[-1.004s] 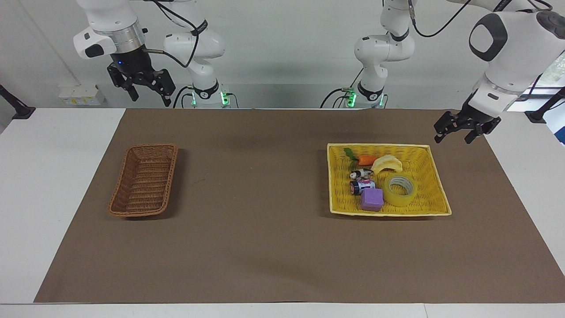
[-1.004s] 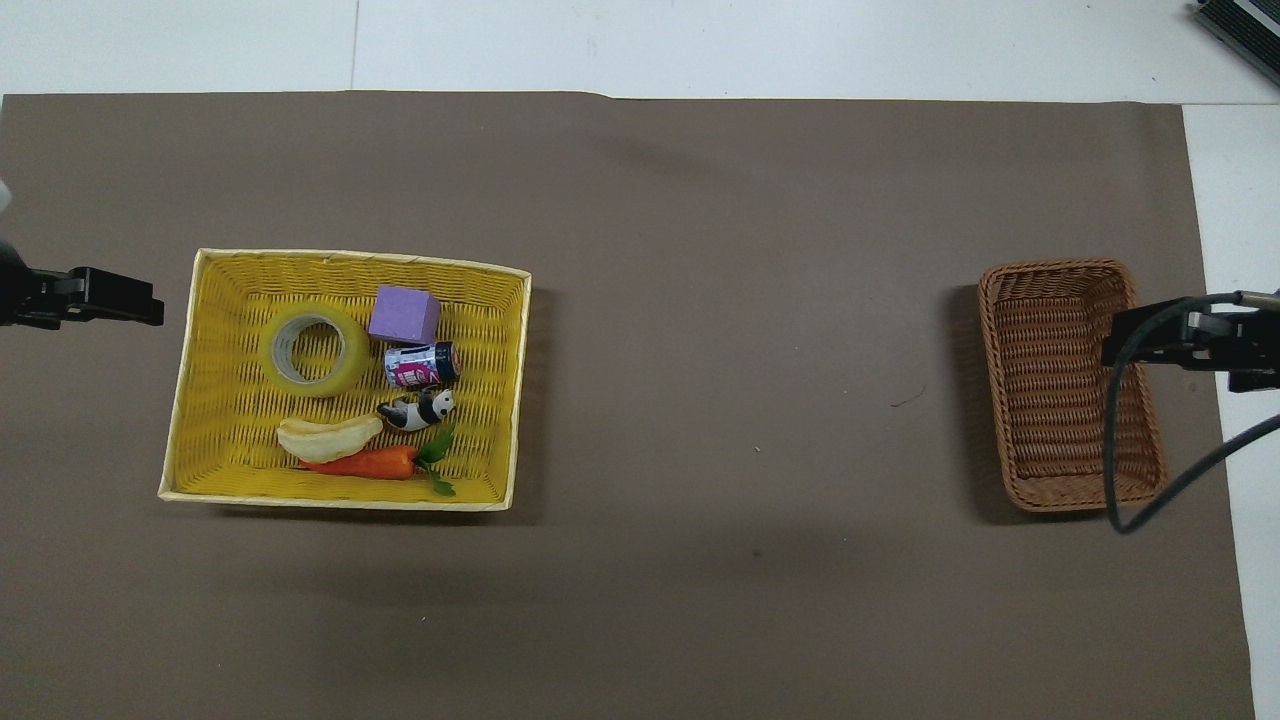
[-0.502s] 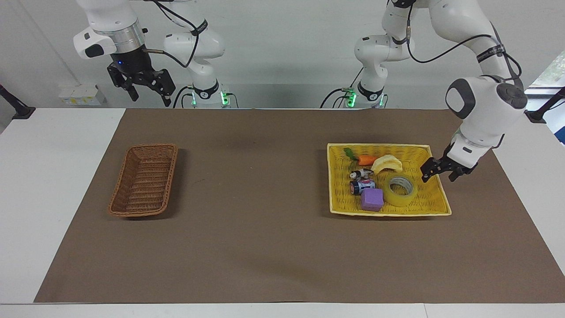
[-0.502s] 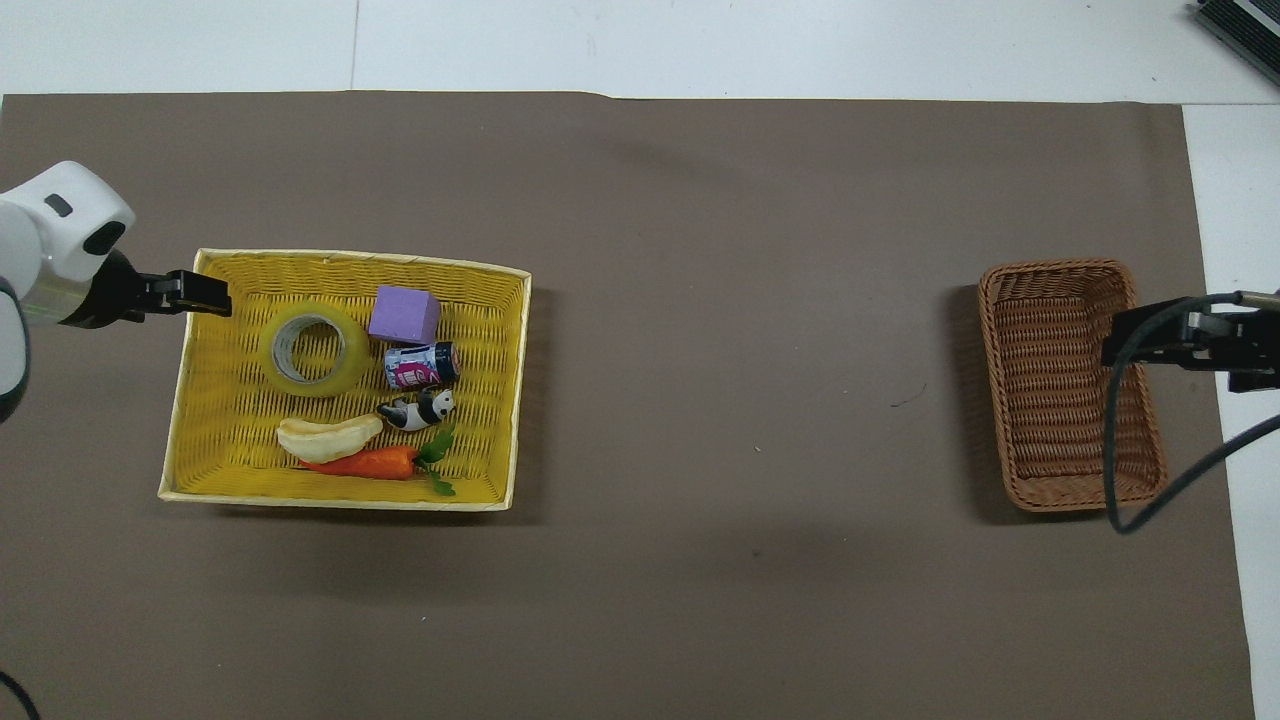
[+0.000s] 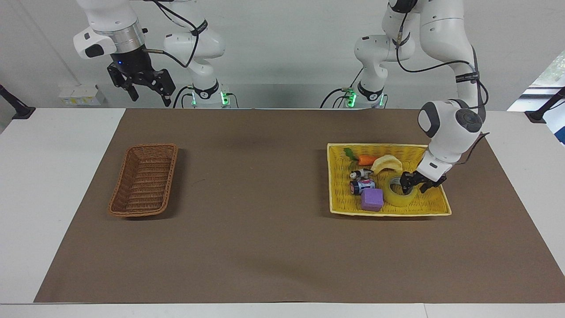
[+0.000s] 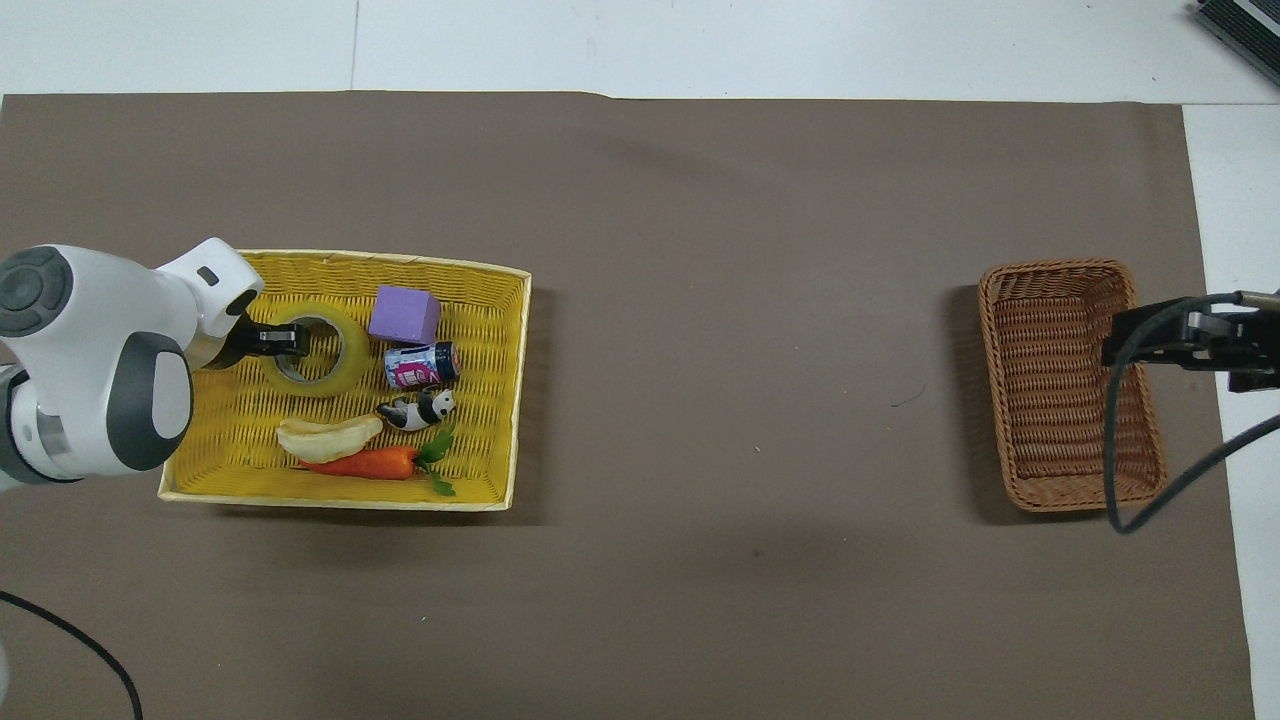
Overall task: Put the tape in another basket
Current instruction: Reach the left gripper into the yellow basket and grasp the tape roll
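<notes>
Straddling the tape (image 5: 399,191) rim, left end effector (image 5: 412,185) spread apart

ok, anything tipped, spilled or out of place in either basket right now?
Nothing stands out. The tape lies flat in the yellow tray beside the purple cube, with the left tool open at it. The brown basket sits upright and holds nothing. The right tool waits raised near its base.
</notes>
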### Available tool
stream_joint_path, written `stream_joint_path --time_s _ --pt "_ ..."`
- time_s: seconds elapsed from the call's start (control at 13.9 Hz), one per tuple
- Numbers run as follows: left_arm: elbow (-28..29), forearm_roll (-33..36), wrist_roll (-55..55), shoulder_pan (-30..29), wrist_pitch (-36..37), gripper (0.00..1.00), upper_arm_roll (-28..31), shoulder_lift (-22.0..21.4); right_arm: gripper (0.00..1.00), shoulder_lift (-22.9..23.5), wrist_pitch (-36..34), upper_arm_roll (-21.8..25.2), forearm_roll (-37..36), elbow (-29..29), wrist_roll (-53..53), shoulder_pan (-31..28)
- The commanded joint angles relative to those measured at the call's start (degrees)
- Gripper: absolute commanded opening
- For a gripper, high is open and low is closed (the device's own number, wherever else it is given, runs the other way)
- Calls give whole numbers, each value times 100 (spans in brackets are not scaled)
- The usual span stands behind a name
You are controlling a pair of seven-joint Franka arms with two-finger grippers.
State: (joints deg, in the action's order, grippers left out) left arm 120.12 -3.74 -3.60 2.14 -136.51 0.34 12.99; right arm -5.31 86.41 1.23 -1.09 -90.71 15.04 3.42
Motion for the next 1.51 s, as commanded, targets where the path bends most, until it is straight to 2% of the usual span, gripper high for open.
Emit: stream_joint_path --time_s 0.0,0.14,0.43,1.08,1.43 --pt "109 -65 17 76 -104 3 71 -7 100 -75 -2 -8 83 -70 -159 -69" --pt "21 -65 17 76 53 0 71 -41 100 -75 -2 -8 83 -70 -159 -69" --pt "-769 -57 61 68 1221 0 71 -112 100 -75 7 -8 83 -70 -159 -69" --pt "-1455 -30 544 76 3199 0 1 -1078 100 -75 7 -8 83 -70 -159 -69" --pt "-2246 -30 1351 85 4324 0 -472 -1211 100 -75 -2 -8 83 -70 -159 -69"
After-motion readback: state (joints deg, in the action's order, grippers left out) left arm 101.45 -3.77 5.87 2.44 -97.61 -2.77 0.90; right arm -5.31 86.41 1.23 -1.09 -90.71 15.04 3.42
